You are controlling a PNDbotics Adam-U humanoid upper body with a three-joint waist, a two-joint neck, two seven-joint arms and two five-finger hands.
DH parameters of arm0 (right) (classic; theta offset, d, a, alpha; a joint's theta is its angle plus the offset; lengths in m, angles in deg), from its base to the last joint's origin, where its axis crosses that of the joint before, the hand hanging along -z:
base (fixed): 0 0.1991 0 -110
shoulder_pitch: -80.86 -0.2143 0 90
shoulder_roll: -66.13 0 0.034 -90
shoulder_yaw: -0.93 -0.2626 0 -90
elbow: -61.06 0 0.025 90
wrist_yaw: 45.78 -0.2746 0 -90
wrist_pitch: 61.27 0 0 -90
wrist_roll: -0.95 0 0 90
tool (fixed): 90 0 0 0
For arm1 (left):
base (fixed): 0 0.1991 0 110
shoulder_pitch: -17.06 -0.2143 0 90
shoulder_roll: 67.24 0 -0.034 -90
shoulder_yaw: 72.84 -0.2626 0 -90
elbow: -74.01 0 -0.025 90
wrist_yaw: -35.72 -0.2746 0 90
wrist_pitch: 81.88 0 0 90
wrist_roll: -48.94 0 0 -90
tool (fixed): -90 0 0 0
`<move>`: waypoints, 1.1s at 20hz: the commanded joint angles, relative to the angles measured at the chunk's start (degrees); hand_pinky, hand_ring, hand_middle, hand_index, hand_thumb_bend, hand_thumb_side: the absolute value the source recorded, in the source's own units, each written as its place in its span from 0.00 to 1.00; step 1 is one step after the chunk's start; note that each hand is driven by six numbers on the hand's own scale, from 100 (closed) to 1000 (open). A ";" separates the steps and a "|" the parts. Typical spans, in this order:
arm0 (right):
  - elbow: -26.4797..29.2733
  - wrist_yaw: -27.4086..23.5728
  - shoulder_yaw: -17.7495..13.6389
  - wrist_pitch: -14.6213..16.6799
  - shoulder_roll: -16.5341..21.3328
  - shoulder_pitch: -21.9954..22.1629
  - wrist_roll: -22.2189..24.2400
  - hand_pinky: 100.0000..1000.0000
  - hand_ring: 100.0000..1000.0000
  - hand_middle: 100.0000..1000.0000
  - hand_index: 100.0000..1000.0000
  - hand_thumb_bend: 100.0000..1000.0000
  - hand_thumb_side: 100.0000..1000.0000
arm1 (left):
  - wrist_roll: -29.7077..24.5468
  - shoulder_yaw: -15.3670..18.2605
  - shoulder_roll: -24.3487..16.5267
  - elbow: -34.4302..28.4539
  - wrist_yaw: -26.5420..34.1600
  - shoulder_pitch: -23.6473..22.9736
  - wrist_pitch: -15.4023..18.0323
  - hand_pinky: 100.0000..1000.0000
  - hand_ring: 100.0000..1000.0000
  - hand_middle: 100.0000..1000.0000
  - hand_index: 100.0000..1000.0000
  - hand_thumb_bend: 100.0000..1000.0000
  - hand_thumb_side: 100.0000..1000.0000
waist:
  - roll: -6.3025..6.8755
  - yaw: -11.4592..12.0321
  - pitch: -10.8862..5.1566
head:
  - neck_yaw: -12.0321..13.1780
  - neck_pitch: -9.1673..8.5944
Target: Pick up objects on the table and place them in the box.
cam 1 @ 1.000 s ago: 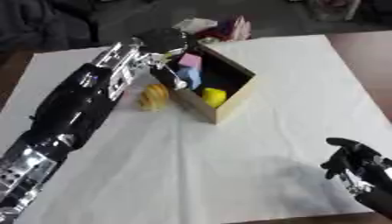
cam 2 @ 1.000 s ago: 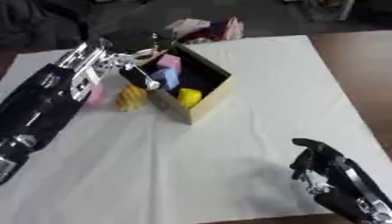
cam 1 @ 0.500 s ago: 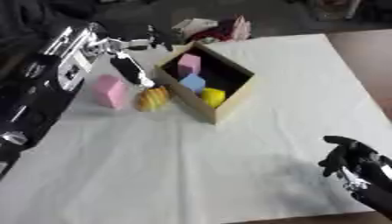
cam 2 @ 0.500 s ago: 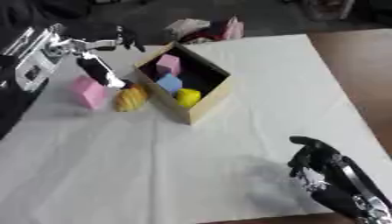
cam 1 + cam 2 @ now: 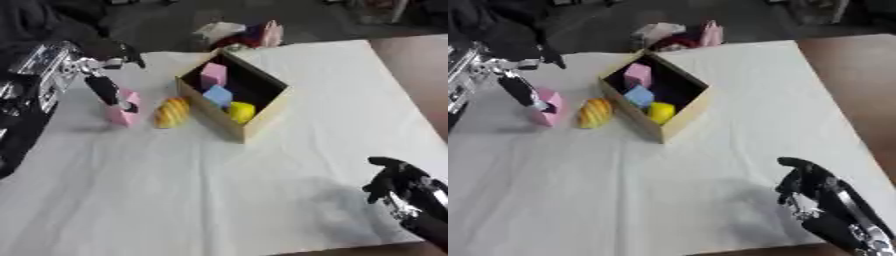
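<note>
An open cardboard box [image 5: 254, 125] stands askew on the white cloth, left of centre. Inside lie a pink block [image 5: 212, 76], a blue block [image 5: 217, 96] and a yellow piece [image 5: 240, 111]. To the box's left, a yellow-orange striped object [image 5: 172, 112] and a pink block [image 5: 121, 111] sit on the cloth. My left hand [image 5: 92, 70] hovers over that pink block, fingers spread, one dark finger [image 5: 109, 91] reaching down to its top. My right hand [image 5: 811, 182] rests idle at the lower right, fingers relaxed and holding nothing.
A heap of pink, white and red things [image 5: 245, 34] lies just past the cloth's far edge behind the box. Bare brown tabletop [image 5: 416, 75] shows on the right. The white cloth [image 5: 219, 190] spreads wide in front of the box.
My left hand has pulled back from over the box, moving left to the pink block on the cloth. The right hand has barely moved.
</note>
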 commanded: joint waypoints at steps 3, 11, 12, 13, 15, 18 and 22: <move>0.90 0.19 -0.29 0.12 0.80 -0.44 -0.21 0.65 0.41 0.43 0.82 0.00 0.31 | 1.20 1.98 -2.11 2.63 -2.85 0.38 1.16 0.84 0.82 0.85 0.89 0.55 0.49 | -0.10 -0.11 -0.55 | -0.40 -0.84; 0.88 0.19 -0.37 0.13 0.82 -0.53 -0.28 0.65 0.41 0.43 0.82 0.00 0.31 | 3.40 3.49 -1.98 5.57 -3.16 -0.72 0.50 0.83 0.80 0.84 0.88 0.47 0.44 | -0.34 -0.29 -0.10 | -0.64 -0.87; 0.87 0.19 -0.36 0.13 0.82 -0.54 -0.28 0.65 0.41 0.43 0.82 0.00 0.31 | 3.90 3.58 -1.93 5.66 -3.03 -0.79 0.25 0.83 0.80 0.84 0.88 0.46 0.43 | -0.39 -0.31 -0.03 | -0.64 -0.87; 0.86 0.19 -0.34 0.13 0.81 -0.56 -0.27 0.65 0.41 0.43 0.82 0.00 0.31 | 4.40 3.61 -1.86 5.74 -2.92 -0.85 0.02 0.83 0.80 0.84 0.88 0.45 0.43 | -0.44 -0.34 0.03 | -0.64 -0.90; 0.86 0.17 -0.31 0.14 0.77 -0.61 -0.24 0.65 0.41 0.43 0.82 0.00 0.31 | 5.27 3.63 -1.67 5.97 -2.62 -0.96 -0.34 0.83 0.80 0.84 0.89 0.44 0.42 | -0.54 -0.40 0.15 | -0.65 -0.95; 0.84 0.15 -0.30 0.13 0.71 -0.68 -0.24 0.65 0.41 0.43 0.82 0.00 0.32 | 5.81 3.52 -1.31 6.46 -2.31 -1.12 -0.66 0.83 0.80 0.85 0.89 0.43 0.42 | -0.65 -0.51 0.30 | -0.65 -1.01; 0.84 0.12 -0.31 0.13 0.65 -0.77 -0.22 0.65 0.41 0.43 0.82 0.00 0.32 | 4.36 3.25 -0.82 7.43 -2.12 -1.35 -0.54 0.81 0.78 0.82 0.87 0.41 0.41 | -0.69 -0.64 0.43 | -0.70 -0.99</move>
